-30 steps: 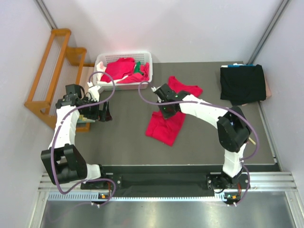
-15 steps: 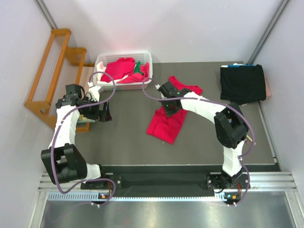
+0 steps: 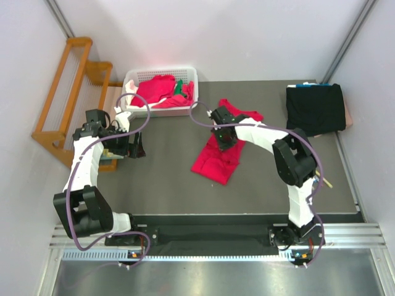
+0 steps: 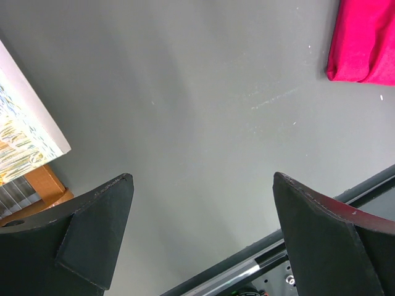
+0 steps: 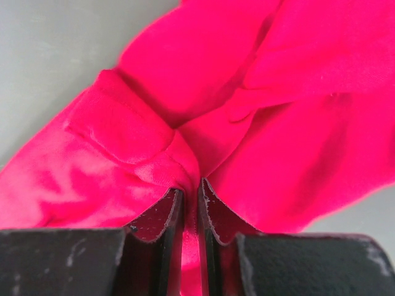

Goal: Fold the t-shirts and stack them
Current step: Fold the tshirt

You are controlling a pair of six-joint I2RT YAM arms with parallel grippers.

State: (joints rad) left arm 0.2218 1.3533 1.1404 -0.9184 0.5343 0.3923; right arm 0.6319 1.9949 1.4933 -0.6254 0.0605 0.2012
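Observation:
A crimson red t-shirt (image 3: 217,161) lies crumpled on the grey table near the middle, stretching up to a sleeve part at the back (image 3: 244,114). My right gripper (image 3: 221,143) is shut on a fold of this red t-shirt (image 5: 203,117), pinching cloth between its jaws. A folded black t-shirt (image 3: 315,108) lies at the back right. More red t-shirts with bits of green and white (image 3: 162,89) fill the white basket. My left gripper (image 3: 137,147) is open and empty over bare table at the left; a corner of the red t-shirt (image 4: 364,40) shows at its view's top right.
The white plastic basket (image 3: 133,79) stands at the back left. A wooden rack (image 3: 65,92) stands off the table's left edge. The table's front rail (image 4: 296,253) runs below the left gripper.
My right gripper has moved back and to the right, dragging the red t-shirt with it so the cloth bunches closer together. The left arm has not moved.

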